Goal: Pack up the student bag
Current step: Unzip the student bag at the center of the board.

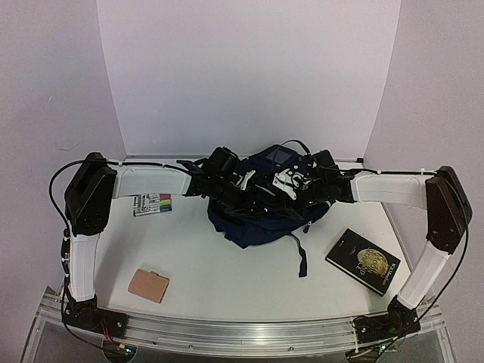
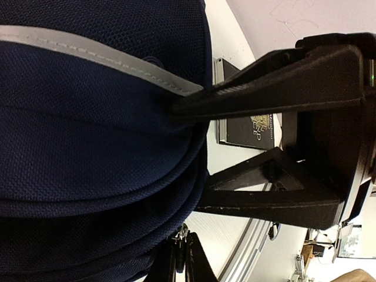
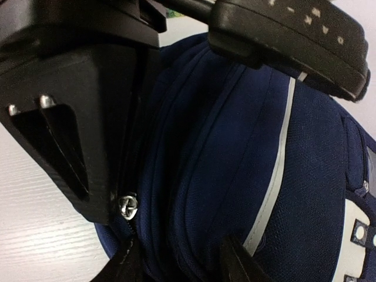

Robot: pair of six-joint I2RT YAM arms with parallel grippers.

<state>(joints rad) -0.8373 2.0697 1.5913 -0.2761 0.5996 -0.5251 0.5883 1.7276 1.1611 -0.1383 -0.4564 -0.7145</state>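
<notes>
Two claws meet at the bag (image 1: 261, 219), lying mid-way along the desk (image 1: 227, 268). On a zipper pull the left claw (image 2: 188, 157) is clamped; the right claw (image 3: 229, 153) straddles a zippered fold, possibly not yet gripping: I cannot tell.

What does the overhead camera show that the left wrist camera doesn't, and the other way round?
Only the overhead view: the whole right arm, the coloured pen pack and a tan flat item. Only the left wrist view: the bag's pale stripe and zipper pulls close up. Both: the student bag, the left gripper clamped on it, and the black book.
</notes>
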